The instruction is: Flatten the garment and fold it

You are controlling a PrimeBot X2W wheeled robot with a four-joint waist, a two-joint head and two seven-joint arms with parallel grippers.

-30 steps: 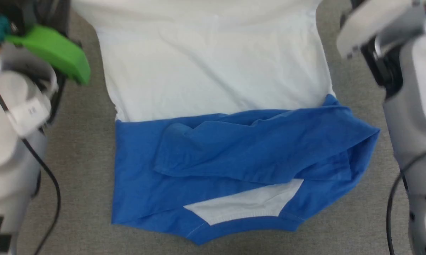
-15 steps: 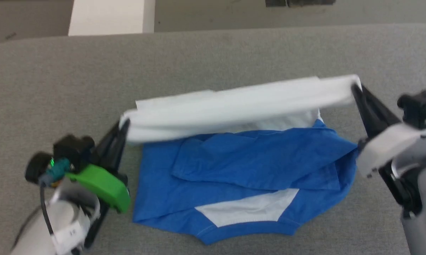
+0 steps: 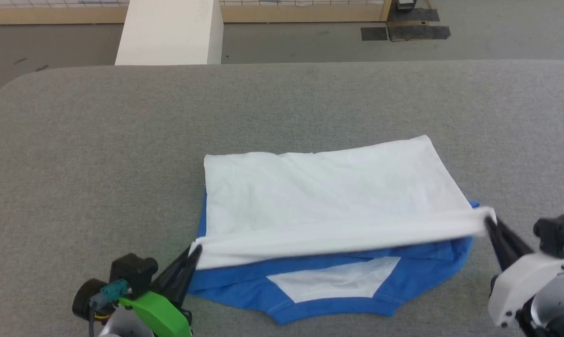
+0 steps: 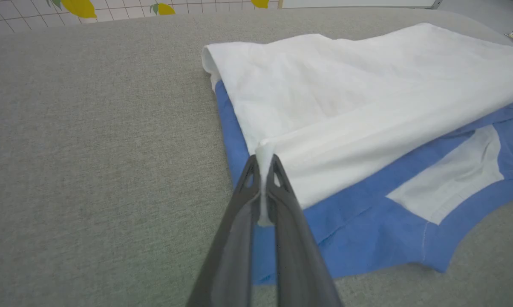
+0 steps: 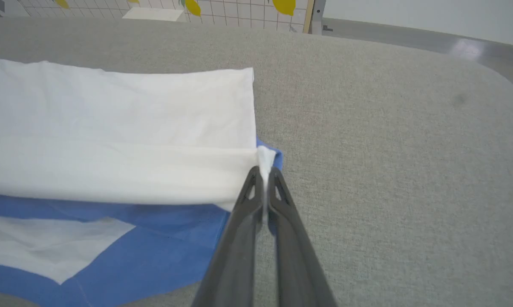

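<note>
The soft knit shirt (image 3: 324,196), white in the body with bright blue raglan sleeves (image 3: 226,283) and a blue neckband (image 3: 329,309), lies at the near middle of the grey cloth-covered table (image 3: 282,103). Its white hem (image 3: 338,236) is stretched taut between the two grippers.

Half a second ago that hem hung higher and farther back, with the folded blue sleeves wholly bare. Now the white body lies doubled over most of them, leaving a blue strip and the neck opening showing at the near side. The head camera has also tilted up, so part of the shift is its own.

The left gripper (image 3: 195,252) is pinched tight on the hem's left corner, and the right gripper (image 3: 490,224) on its right corner. The bottom-to-top fold looks nearly complete. The hem, which seems slightly raised, has yet to be laid down and let go.
</note>
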